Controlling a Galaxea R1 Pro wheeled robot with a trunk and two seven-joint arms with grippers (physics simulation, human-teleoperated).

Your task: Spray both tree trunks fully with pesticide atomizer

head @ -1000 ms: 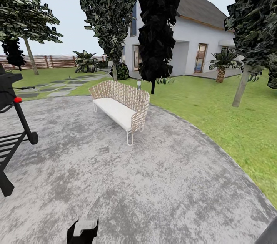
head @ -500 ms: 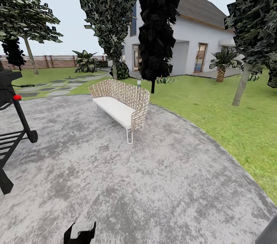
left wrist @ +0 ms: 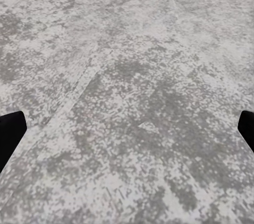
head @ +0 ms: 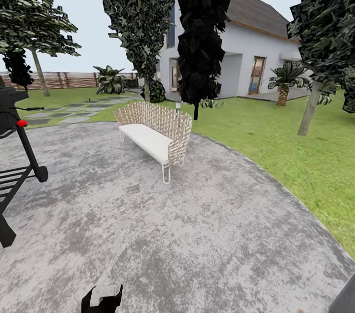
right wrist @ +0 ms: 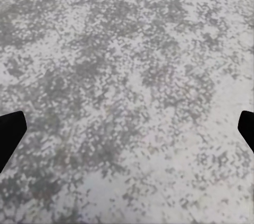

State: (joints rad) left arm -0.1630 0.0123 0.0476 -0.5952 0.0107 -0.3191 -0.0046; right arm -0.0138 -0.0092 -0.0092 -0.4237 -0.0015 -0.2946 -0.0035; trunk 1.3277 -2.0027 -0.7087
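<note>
Spreading wide, both pincers, left (left wrist: 127, 128) and right (right wrist: 127, 134), are held above mottled grey concrete (head: 197, 234); a woven bench (head: 155, 133) is seen ahead.

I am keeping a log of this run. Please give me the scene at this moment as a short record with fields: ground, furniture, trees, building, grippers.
ground: grey concrete circle, green lawn around it
furniture: woven bench with white seat, on the concrete; black grill at the left edge
trees: pale-trunked tree on the lawn to the right; near-black tree behind the bench
building: white house
fence: brown slats, far left
grippers: left gripper and right gripper open, above concrete, holding nothing
</note>
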